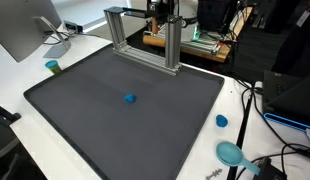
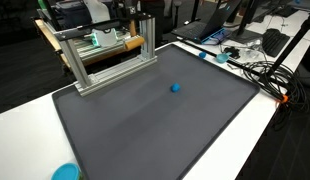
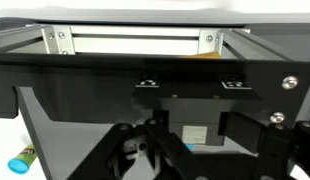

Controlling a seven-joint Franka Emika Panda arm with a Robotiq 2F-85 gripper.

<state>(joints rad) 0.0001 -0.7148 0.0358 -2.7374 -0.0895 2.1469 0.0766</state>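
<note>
Currently, one black Robotiq gripper (image 3: 190, 160), high at the far edge of the scene, just behind the silver aluminium profile frame (image 1: 173, 45), its nearest item. Fingers (image 3: 257, 150): apart, holding nothing, touching nothing. One small blue rounded object (image 1: 129, 98), near the middle of the dark grey mat (image 1: 85, 110), well apart from the gripper in both exterior views. Handling note: you would do well to clear the frame's top bar first, then move slowly and squarely, fingers wide.
</note>
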